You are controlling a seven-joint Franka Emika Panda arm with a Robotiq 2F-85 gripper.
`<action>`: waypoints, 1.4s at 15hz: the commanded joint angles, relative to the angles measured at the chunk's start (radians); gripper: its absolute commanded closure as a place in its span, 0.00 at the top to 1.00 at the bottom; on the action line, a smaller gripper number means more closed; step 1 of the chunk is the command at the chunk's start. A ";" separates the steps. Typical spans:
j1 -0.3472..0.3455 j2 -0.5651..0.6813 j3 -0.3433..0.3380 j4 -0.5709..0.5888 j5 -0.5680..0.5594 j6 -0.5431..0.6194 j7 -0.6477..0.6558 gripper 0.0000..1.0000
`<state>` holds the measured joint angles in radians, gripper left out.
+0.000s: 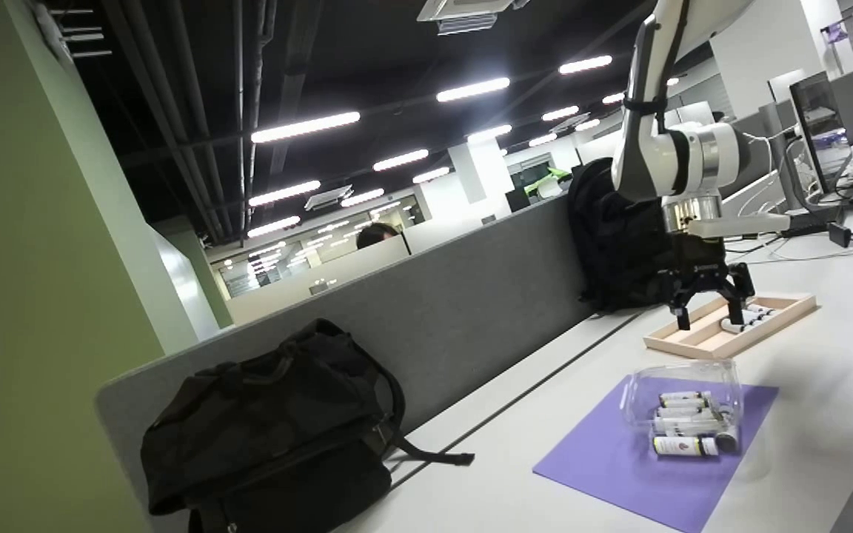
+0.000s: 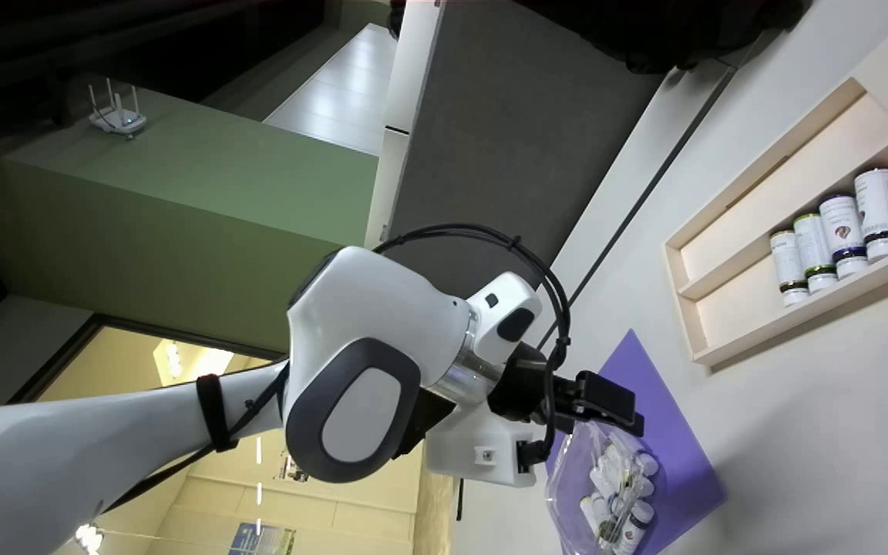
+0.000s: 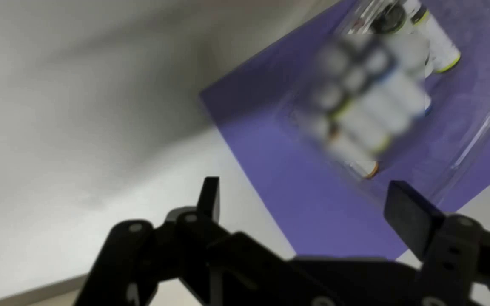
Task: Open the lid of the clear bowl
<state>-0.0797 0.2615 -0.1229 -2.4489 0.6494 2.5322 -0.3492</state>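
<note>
The clear bowl (image 1: 641,403) sits on the purple mat (image 1: 597,444) with several small white bottles (image 1: 686,446) in it. In an exterior view the clear bowl (image 2: 565,493) shows below the fingers, and in the wrist view (image 3: 477,136) it is at the upper right, partly blurred. The lid cannot be told apart from the bowl's transparent walls. My gripper (image 1: 709,324) is open and empty, raised above the table. In the wrist view the gripper (image 3: 305,182) has its fingers wide apart, one against the table and one overlapping the bowl's near edge.
A wooden tray (image 2: 729,270) with dividers holds several white bottles (image 2: 841,227) beside the mat. A black backpack (image 1: 271,437) and another dark bag (image 1: 611,244) stand along the grey partition (image 1: 471,311). A monitor (image 1: 819,126) and cables are at the table's far end.
</note>
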 commanded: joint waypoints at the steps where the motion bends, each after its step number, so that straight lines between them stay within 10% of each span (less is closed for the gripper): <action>1: -0.056 0.020 0.053 0.025 -0.021 -0.054 -0.011 1.00; 15: -0.073 0.040 0.072 0.037 -0.020 -0.053 -0.019 1.00; 21: -0.169 0.068 0.126 0.094 0.003 -0.247 -0.421 1.00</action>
<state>-0.2001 0.3063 -0.0145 -2.3988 0.6488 2.3780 -0.6345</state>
